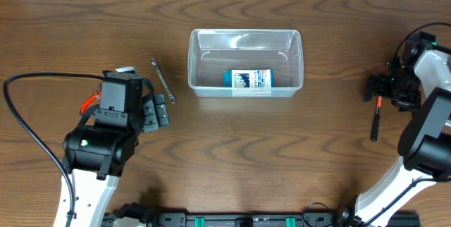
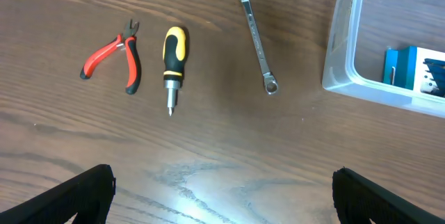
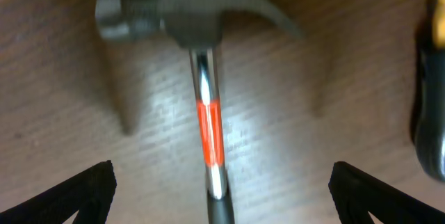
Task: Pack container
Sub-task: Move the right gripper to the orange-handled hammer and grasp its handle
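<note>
The clear plastic container (image 1: 245, 38) stands at the table's middle back with a blue-and-white box (image 1: 248, 79) inside; its corner also shows in the left wrist view (image 2: 344, 57). My left gripper (image 1: 156, 111) is open and empty over bare table (image 2: 222, 196), left of the container. A silver wrench (image 2: 256, 40), a yellow-and-black screwdriver (image 2: 174, 60) and red pliers (image 2: 115, 56) lie ahead of it. My right gripper (image 3: 222, 196) is open, low over a hammer (image 3: 207, 113), its fingers on either side of the shaft without touching it. The hammer's handle (image 1: 375, 123) shows in the overhead view.
The wrench (image 1: 162, 79) lies between my left arm and the container. The pliers (image 1: 90, 101) are mostly hidden under my left arm in the overhead view. A dark, blurred object with some yellow (image 3: 431, 106) sits at the right edge of the right wrist view.
</note>
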`<control>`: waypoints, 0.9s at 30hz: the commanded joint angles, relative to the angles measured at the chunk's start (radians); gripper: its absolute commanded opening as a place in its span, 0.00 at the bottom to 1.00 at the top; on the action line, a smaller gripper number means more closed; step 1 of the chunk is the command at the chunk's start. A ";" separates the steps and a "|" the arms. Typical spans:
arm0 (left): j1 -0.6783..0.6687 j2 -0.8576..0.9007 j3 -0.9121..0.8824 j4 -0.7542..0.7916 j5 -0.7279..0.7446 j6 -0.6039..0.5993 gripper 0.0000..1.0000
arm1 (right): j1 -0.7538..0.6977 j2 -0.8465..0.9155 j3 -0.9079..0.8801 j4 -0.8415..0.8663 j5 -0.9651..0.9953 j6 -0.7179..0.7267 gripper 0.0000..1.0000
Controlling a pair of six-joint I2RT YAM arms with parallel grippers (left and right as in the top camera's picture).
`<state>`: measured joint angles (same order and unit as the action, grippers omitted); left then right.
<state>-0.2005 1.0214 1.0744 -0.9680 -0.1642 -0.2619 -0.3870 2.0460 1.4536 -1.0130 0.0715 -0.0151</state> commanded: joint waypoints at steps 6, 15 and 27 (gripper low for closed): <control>-0.004 0.004 0.006 -0.002 -0.005 0.005 0.98 | -0.011 0.039 0.005 0.058 0.003 -0.034 0.99; -0.004 0.004 0.006 -0.002 -0.005 0.005 0.98 | -0.011 0.094 0.005 0.085 -0.002 -0.047 0.99; -0.004 0.004 0.006 -0.002 -0.005 0.005 0.98 | -0.011 0.120 0.004 0.085 -0.032 -0.053 0.84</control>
<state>-0.2005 1.0214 1.0744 -0.9684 -0.1638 -0.2623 -0.3870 2.1105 1.4666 -0.9298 0.0128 -0.0658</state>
